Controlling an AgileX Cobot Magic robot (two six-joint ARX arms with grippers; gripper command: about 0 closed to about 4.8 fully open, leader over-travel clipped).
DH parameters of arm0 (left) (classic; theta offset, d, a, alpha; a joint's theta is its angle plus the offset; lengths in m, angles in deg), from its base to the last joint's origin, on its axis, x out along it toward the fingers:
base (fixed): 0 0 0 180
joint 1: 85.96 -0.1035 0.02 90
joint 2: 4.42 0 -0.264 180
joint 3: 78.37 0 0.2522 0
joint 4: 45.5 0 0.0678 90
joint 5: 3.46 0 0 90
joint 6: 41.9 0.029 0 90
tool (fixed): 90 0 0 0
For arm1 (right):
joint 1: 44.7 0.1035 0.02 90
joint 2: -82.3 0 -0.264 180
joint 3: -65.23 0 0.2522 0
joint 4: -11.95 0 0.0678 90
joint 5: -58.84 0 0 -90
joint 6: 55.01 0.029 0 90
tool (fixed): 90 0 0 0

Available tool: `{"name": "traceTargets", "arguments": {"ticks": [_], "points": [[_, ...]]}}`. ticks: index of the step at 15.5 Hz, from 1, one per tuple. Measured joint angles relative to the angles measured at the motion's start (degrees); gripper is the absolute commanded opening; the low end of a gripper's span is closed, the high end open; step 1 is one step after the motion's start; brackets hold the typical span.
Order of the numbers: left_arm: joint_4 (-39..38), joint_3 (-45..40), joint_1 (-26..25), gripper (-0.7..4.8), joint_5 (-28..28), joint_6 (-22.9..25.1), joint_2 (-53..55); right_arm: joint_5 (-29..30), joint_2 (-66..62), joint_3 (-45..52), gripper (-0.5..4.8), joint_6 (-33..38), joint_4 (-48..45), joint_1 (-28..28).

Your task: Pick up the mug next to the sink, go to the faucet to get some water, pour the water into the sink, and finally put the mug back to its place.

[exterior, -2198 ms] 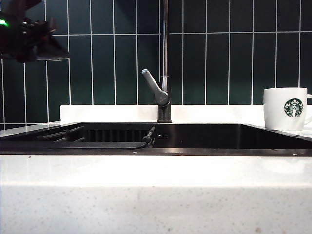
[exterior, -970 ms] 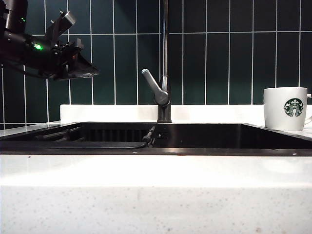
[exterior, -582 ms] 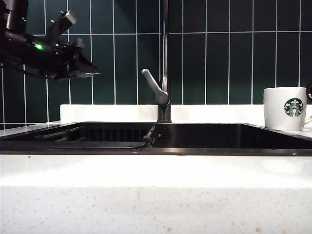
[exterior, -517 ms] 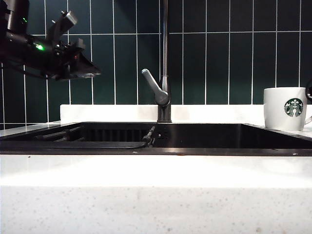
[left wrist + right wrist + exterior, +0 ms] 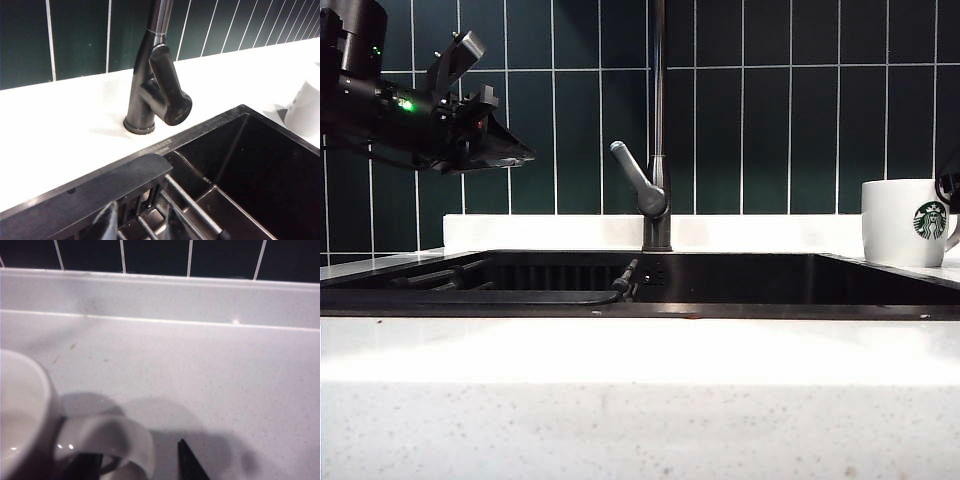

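Observation:
The white mug (image 5: 905, 224) with a green logo stands on the counter right of the sink (image 5: 740, 277). My right gripper (image 5: 950, 188) shows only as a dark shape at the frame's right edge, by the mug's handle. In the right wrist view the mug (image 5: 22, 420) is close, and its handle (image 5: 120, 437) lies between the spread fingers of the open right gripper (image 5: 137, 467). My left gripper (image 5: 505, 155) hovers high over the sink's left part, left of the faucet (image 5: 659, 120). It is open and holds nothing (image 5: 142, 227), above the slatted rack (image 5: 165, 200), facing the faucet lever (image 5: 167, 87).
A dark green tiled wall (image 5: 790, 110) rises behind a white ledge (image 5: 540, 232). The speckled white counter (image 5: 640, 400) fronts the sink. A black rack (image 5: 470, 280) fills the basin's left part. The mug (image 5: 307, 105) shows past the sink's far rim in the left wrist view.
My left arm has come in from the upper left towards the faucet. My right gripper has appeared at the right edge by the mug's handle. The mug's logo has shifted slightly right.

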Motion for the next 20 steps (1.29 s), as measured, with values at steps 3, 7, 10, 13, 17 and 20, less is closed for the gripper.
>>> {"name": "traceTargets", "arguments": {"ticks": [3, 7, 10, 13, 17, 20], "points": [[0.0, 0.0, 0.1, 1.21, 1.1, 0.0, 0.0, 1.4, -1.0, 0.0, 1.62, 0.0, 0.2, 0.1], [-0.3, 0.0, 0.1, 1.21, 1.3, 0.0, 0.0, 1.1, -1.0, 0.0, 1.03, 0.1, 0.1, 0.3], [-1.1, 0.0, 0.1, 1.21, 1.3, 0.0, 0.0, 1.0, -1.0, 0.0, 0.97, 0.1, 0.1, 0.4], [-1.4, 0.0, 0.2, 1.21, 1.4, 0.0, 0.0, 0.7, -1.0, 0.0, 0.79, 0.1, 0.1, 0.3], [-1.7, 0.0, 0.1, 1.21, 2.2, 0.0, 0.3, 0.5, -1.1, -0.6, 0.8, 0.1, 0.2, 0.3], [-2.0, 0.0, 0.1, 1.21, 2.5, 0.0, 0.6, 1.0, -2.0, -1.9, 0.99, 0.1, -0.2, 0.3]]}}
